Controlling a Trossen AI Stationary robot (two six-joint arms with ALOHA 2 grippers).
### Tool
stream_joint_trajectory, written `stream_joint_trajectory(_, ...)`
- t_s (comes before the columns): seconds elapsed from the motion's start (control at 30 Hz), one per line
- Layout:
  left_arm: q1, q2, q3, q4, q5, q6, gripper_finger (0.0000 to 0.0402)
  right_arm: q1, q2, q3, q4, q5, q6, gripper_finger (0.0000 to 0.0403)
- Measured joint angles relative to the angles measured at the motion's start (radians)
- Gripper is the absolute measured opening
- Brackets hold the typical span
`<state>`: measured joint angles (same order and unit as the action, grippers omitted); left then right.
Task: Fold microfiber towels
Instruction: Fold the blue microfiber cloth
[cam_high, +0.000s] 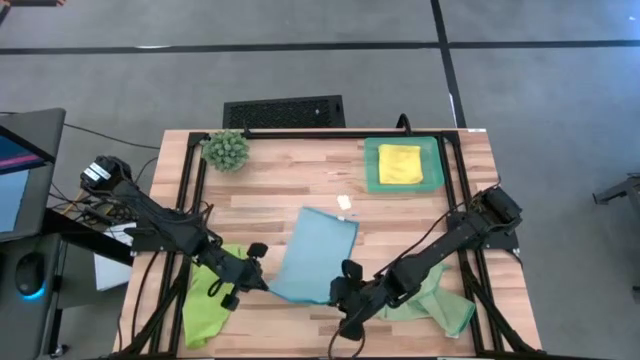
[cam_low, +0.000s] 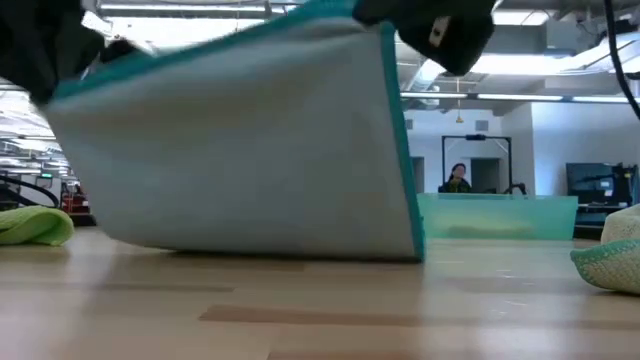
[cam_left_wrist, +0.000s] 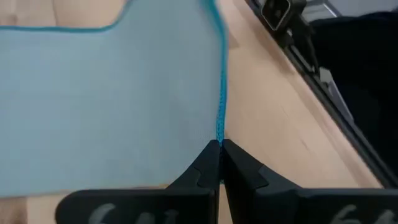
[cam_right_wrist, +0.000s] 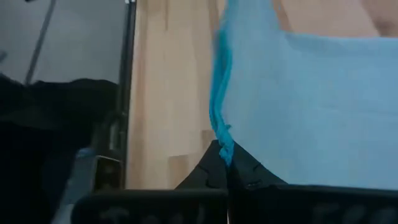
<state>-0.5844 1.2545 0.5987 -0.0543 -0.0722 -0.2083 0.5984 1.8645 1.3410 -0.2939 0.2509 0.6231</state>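
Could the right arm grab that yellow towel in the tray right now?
Probably not right now. The right tool is shut on the blue towel's near corner, so it is busy. The path to the yellow towel in the tray looks clear otherwise.

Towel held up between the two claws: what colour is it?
Light blue towel with a brighter blue stitched edge, clearest in the left wrist view.

The wooden bench (cam_high: 290, 195) carries a teal tray (cam_high: 372, 172) far right, a spiky plant (cam_high: 226, 150) far left, a lime green towel (cam_high: 205, 305) near left, and a sage green towel (cam_high: 440, 305) near right.
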Motion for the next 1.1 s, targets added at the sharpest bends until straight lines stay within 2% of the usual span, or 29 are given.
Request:
stream_joint_trajectory(0.17,-0.027,-0.01,0.073,-0.007,-0.022,-0.035,0.0,0.019,0.005,0.057,0.01,-0.028,0.113,0.0001)
stream_joint_trajectory(0.27,-0.029,-0.01,0.111,-0.057,-0.075,-0.011,0.0,0.027,0.007,0.057,-0.019,-0.006,0.143,0.0001)
stream_joint_trajectory(0.4,0.041,-0.009,0.116,-0.141,-0.175,0.051,0.0,0.008,-0.008,0.058,-0.184,0.059,0.191,0.0001)
stream_joint_trajectory(0.5,0.13,-0.008,0.102,-0.151,-0.185,0.107,0.0,-0.036,-0.008,0.058,-0.319,0.065,0.225,0.0001)
stream_joint_trajectory(0.77,0.4,-0.008,0.053,-0.062,-0.115,0.283,0.0,-0.165,-0.008,0.023,-0.442,0.049,0.244,0.0)
stream_joint_trajectory(0.87,0.468,0.009,0.053,-0.005,-0.037,0.321,0.0,-0.194,-0.008,-0.002,-0.471,0.026,0.262,0.0)
stream_joint_trajectory(0.97,0.513,0.066,0.051,0.01,0.037,0.323,0.0,-0.199,-0.008,-0.017,-0.468,0.02,0.283,0.0)
stream_joint_trajectory(1.1,0.515,0.13,0.052,0.031,0.073,0.321,0.0,-0.172,-0.008,-0.016,-0.451,0.015,0.258,0.0)
